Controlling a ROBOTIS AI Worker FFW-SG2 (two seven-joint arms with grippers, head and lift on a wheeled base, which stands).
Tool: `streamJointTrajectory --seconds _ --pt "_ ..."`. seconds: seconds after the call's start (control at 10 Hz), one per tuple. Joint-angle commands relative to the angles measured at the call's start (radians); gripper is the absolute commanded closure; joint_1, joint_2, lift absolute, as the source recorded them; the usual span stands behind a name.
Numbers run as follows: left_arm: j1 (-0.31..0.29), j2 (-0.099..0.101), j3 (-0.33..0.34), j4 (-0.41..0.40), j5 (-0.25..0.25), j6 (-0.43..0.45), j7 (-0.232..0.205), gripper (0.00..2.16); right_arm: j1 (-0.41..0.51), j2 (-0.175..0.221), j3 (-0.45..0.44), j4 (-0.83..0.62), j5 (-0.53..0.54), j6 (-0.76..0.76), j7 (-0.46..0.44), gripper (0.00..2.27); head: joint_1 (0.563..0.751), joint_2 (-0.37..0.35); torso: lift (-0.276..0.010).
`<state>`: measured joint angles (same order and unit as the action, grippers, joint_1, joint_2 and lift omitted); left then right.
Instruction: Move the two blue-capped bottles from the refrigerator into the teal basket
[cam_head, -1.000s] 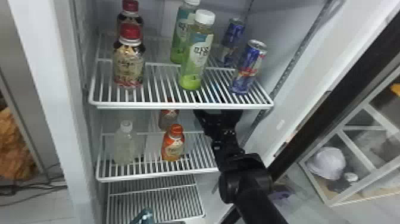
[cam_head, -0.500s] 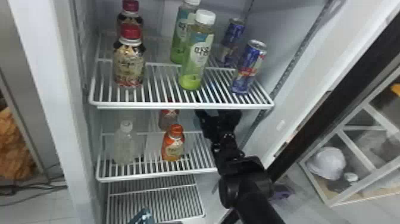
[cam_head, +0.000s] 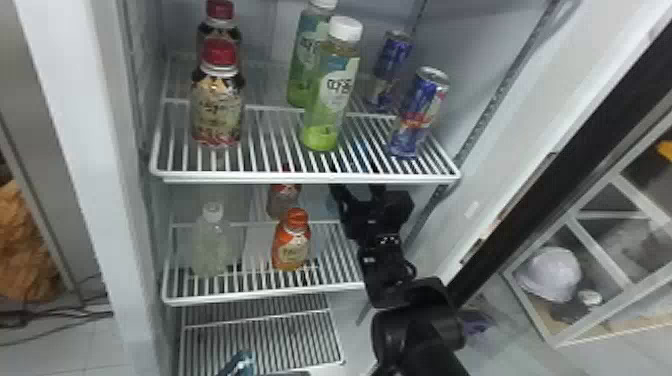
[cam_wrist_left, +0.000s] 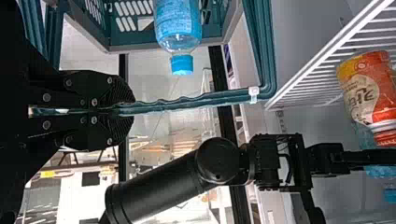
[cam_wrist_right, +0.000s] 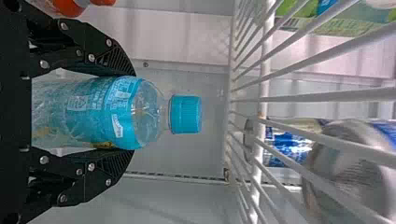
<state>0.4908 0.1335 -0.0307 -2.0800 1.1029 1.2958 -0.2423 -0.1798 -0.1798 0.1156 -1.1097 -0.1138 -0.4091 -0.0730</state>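
Note:
In the head view my right gripper is under the upper shelf, at the right of the middle shelf. The right wrist view has a blue-capped bottle upright between the pads of my right gripper, touched on both sides. My left gripper is shut on the handle of the teal basket. Another blue-capped bottle stands in that basket. At the left wrist view's edge, the gripped bottle is partly behind my right gripper's finger.
The upper shelf holds red-capped bottles, green-bottomed bottles and cans. On the middle shelf stand an orange bottle and a clear bottle. The fridge side wall rises right of my right gripper.
My right arm has shifted slightly in the head view, while its gripper stays under the upper shelf. The shelf items have not moved.

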Motion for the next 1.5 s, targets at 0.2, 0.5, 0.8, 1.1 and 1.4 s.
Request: streamJointTrajectory --seconds 0.2,0.5,0.8,1.1,1.4 --pt "0.000 0.000 0.002 0.000 0.002 -0.002 0.000 1.11 0.096 -0.015 -0.007 -0.119 0.000 0.002 0.009 0.60 0.695 -0.350 -0.136" --pt "0.005 -0.002 0.003 0.002 0.002 -0.005 0.000 1.11 0.231 -0.021 -0.053 -0.308 -0.006 0.036 0.032 0.60 0.695 -0.350 -0.136" --pt "0.007 -0.003 0.003 0.000 0.002 -0.007 0.000 1.11 0.369 -0.026 -0.074 -0.465 -0.032 0.085 0.061 0.60 0.695 -0.350 -0.136" --pt "0.007 -0.003 0.003 0.000 0.002 -0.007 0.000 1.11 0.479 -0.026 -0.096 -0.590 -0.046 0.129 0.087 0.60 0.695 -0.350 -0.136" --pt "0.007 -0.003 0.005 0.000 0.000 -0.010 0.000 1.11 0.631 -0.026 -0.145 -0.774 -0.052 0.193 0.121 0.60 0.695 -0.350 -0.136"
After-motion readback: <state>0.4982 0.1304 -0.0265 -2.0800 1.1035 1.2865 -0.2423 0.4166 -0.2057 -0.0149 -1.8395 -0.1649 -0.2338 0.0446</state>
